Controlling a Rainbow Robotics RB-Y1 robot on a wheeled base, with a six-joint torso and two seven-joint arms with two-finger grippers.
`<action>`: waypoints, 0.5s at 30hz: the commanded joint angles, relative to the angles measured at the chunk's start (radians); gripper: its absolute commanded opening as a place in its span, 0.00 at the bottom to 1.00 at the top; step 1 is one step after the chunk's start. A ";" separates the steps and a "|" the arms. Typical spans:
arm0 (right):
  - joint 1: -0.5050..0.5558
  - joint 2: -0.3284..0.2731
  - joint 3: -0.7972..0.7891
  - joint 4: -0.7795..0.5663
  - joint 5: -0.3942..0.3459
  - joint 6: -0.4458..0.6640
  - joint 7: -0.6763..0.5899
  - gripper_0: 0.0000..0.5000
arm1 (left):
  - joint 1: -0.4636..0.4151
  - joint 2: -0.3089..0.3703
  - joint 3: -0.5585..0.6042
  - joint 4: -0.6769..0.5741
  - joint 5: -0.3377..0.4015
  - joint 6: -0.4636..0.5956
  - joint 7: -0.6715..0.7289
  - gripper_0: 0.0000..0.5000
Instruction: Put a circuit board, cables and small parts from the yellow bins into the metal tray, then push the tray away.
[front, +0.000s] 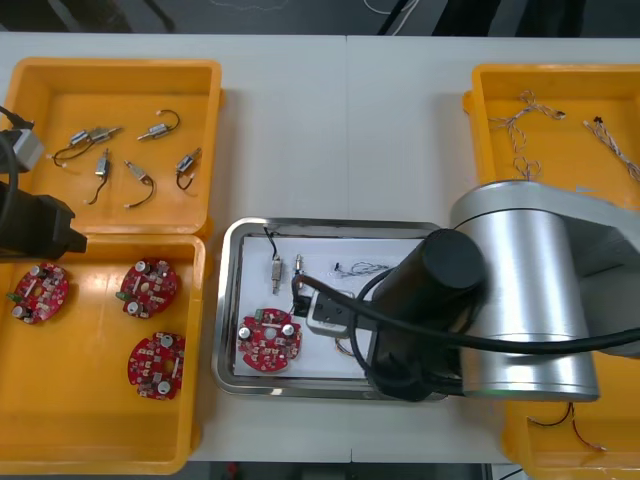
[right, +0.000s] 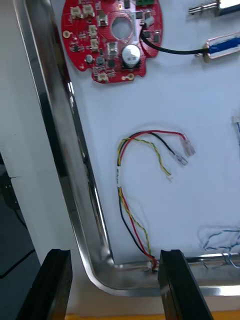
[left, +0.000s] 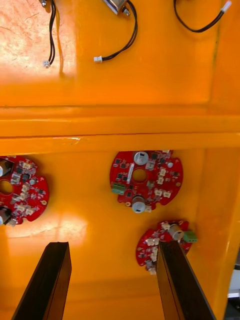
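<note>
"Front view gives me the silver right arm (front: 530, 290) lying over the metal tray (front: 232, 300), with one circuit board (front: 268, 340) at its near-left corner."

"Right wrist view gets closer: the right gripper (right: 115, 257) has its fingers spread above the tray's corner rim, one tip by the end of a red, yellow and black cable (right: 145, 165) on the white lining. A blue and white cable (right: 220, 237) lies just beside."

"And the left?"

"Left wrist view: left gripper (left: 112, 247), fingers apart, holding nothing, over a yellow bin (left: 100, 280) of boards (left: 146, 181), small metal parts (left: 117, 6) in the bin next door."

"Light table (front: 300, 130), dark floor (front: 300, 15) beyond its far edge."
</note>
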 joint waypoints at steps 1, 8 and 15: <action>-0.091 0.078 0.094 0.055 0.013 0.002 0.047 1.00 | 0.039 0.059 0.039 -0.040 -0.013 0.006 -0.020 1.00; -0.124 0.158 0.172 0.164 0.030 -0.009 0.058 1.00 | 0.073 0.077 0.052 -0.040 -0.019 0.006 -0.028 1.00; -0.147 0.196 0.258 0.224 0.080 -0.035 0.063 1.00 | 0.090 0.086 0.055 -0.040 -0.034 0.006 -0.031 1.00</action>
